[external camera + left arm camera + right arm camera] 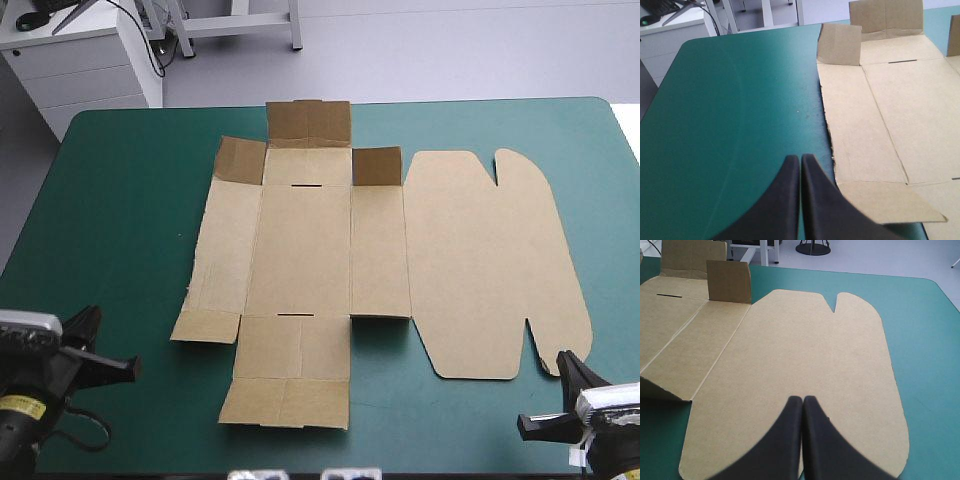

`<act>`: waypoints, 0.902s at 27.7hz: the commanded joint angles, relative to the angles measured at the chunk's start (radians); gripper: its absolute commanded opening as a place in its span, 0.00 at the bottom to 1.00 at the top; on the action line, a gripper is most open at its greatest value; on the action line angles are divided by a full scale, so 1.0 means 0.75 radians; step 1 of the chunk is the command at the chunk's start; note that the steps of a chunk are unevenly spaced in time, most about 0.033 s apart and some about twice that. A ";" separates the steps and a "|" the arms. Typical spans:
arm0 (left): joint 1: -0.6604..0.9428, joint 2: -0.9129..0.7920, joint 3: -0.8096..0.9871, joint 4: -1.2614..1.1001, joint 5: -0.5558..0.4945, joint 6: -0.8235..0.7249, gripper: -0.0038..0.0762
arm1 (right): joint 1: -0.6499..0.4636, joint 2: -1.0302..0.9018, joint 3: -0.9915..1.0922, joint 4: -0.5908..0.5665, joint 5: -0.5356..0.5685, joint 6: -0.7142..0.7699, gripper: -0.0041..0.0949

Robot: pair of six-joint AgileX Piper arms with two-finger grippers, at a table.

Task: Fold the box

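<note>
- Since no side is folded up yet, the box (330, 270) lies flat in the middle of the teal-green cover (120, 200), with its fold lines showing.
- Three small flaps (308, 122) at the far side stand up a bit, most likely because their folds are springy.
- The big round lid (490, 260) lies flat on the box's right side.
- The left gripper (800, 159) is pinched into one point and holds nothing. It hangs over bare cover, just beside the box's left edge.
- The right gripper (803, 400) is pinched together too, and empty, by the lid's near edge.
- Each arm is at its own near corner, I think so both can reach a side at once.
</note>
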 commanded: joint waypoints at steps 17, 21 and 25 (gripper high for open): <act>0.006 0.874 -0.323 -0.302 0.064 0.315 0.07 | 0.001 0.000 -0.040 0.005 -0.100 -0.002 0.02; 0.110 0.955 -0.344 -0.448 0.097 0.432 0.07 | 0.001 0.000 -0.040 0.005 -0.100 -0.002 0.02; 0.343 1.052 -0.371 -0.832 0.199 0.656 0.07 | 0.001 0.000 -0.040 0.005 -0.100 -0.002 0.02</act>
